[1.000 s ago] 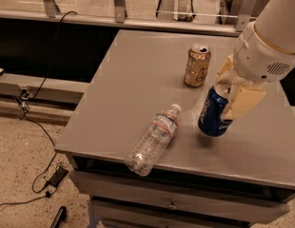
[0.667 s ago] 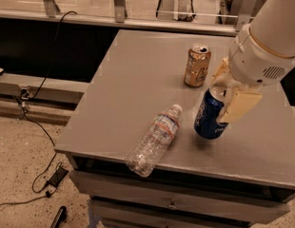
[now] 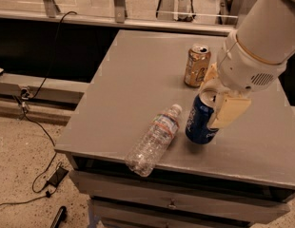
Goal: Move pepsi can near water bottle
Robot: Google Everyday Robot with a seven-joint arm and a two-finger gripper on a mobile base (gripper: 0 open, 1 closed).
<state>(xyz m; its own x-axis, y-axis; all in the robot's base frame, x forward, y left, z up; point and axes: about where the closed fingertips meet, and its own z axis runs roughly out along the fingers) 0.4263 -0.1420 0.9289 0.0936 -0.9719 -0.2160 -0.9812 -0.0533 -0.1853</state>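
Camera view: I am looking down over a grey table (image 3: 123, 75) from its front corner, with the robot's white arm (image 3: 266, 37) reaching in from the upper right.
Gripper (image 3: 212, 106): it is hanging over the right half of the table, in front of the gold-tan can, and it is letting go of the pepsi can.
Fingers (image 3: 229, 112): one cream pad is at the can's right side near the rim; the other is peeking out behind the can's top.
Pepsi can (image 3: 199, 123): it is leaning, with its silver top tipping toward the arm and its base low over the tabletop. I cannot tell whether the base is touching the surface.
Water bottle (image 3: 154, 139): it is lying on its side just left of the pepsi can. Its white cap is pointing up toward the can, close to it, and its base is poking out past the table's front edge.
Gold-tan can (image 3: 197, 65): it is standing upright further back on the table, behind the gripper.
Below the table: a drawer front (image 3: 171, 204) is showing under the top.
Floor: a dark cable (image 3: 40, 177) is trailing across the speckled ground on the left.
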